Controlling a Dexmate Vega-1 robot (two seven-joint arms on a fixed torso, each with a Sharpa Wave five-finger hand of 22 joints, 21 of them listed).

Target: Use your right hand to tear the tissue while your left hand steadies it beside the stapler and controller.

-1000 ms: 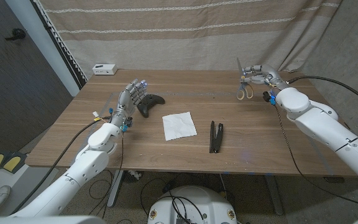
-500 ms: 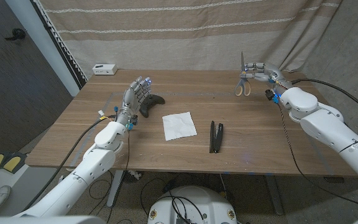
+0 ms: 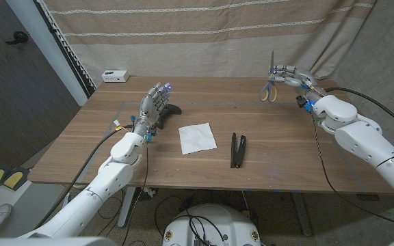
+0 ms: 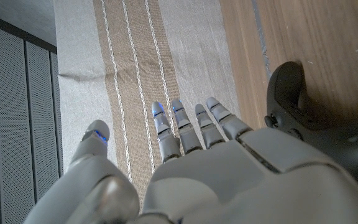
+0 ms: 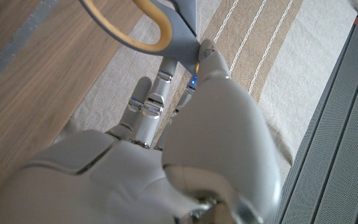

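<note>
Currently: right hand (image 3: 291, 74) is raised above the far right part of the table (image 3: 299, 157), pinching a pair of scissors (image 3: 270, 83) w/ grey-and-yellow handles. In head view the blades point up and the handle loops hang below the fingers. Right wrist view shows a fingertip (image 5: 207, 53) pressed against the grey shank beside the yellow loop of the scissors (image 5: 157, 22), so the grip is confirmed there.

Left hand (image 3: 153, 106) is up over the left side of the table, fingers apart and extended, holding nothing. It is just above/beside the black controller (image 3: 167, 115); contact cannot be told from head view. Left wrist view: palm side of left hand (image 4: 216, 168) w/ spread fingers, controller (image 4: 319, 124) lying on the wood right next to it.

Tissue (image 3: 197, 137): white square, lying flat near table centre, clear of both hands, whole as far as can be seen. Controller is near its left far corner, not touching. Black stapler (image 3: 238, 149) lies just to the right of the tissue, lengthwise toward the robot, apart from it.

Small white box (image 3: 115, 76) at far left corner. Striped curtain (image 3: 197, 34) behind the table.
</note>
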